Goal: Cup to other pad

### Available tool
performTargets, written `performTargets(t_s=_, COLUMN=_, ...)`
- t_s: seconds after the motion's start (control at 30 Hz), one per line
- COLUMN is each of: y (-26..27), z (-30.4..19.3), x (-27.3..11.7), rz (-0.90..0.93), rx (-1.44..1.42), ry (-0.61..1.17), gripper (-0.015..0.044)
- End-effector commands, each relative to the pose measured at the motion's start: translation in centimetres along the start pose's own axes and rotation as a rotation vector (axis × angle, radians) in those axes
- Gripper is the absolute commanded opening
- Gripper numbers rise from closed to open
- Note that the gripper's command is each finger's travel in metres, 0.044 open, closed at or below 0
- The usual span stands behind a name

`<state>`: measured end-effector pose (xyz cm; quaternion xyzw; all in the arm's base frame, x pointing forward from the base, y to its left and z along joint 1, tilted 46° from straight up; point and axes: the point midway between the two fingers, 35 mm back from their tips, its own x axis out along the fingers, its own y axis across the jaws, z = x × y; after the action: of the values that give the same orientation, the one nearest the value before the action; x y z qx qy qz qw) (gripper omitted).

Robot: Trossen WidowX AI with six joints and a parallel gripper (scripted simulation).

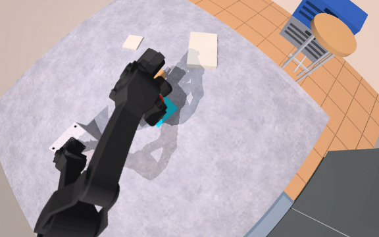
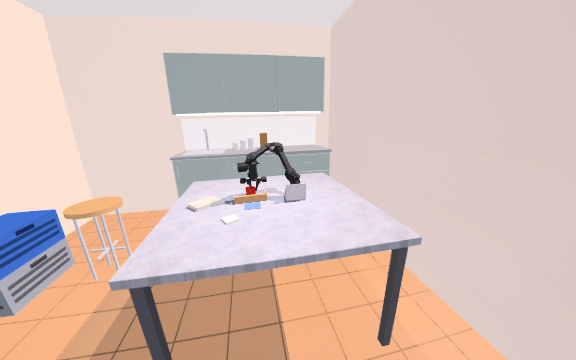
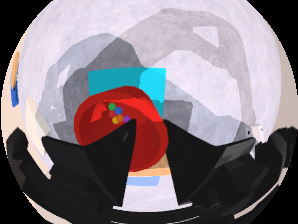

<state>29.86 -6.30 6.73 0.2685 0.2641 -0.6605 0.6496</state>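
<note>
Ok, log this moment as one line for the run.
phase: release | gripper: open, fingers astride cup wall | cup: over cyan pad, contact unclear | marbles: in cup

wooden stool (image 2: 93, 207), blue crate (image 2: 13, 257), wall cabinets (image 2: 244, 83)

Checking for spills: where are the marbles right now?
In the wrist view the marbles sit inside the red cup, just left of the left gripper finger's tip, just before the cyan pad.
</note>
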Motion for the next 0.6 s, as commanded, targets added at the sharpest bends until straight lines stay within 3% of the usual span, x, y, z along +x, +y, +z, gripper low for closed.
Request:
performTargets(t_s=0.0, y=0.0, z=0.0, x=-0.1, rz=0.000, rx=0.002, ry=0.000, gripper=0.0128)
performTargets(t_s=0.57, y=0.1, z=-0.1, x=-2.2, rz=0.000, rx=-0.001, ry=0.001, gripper=0.0128)
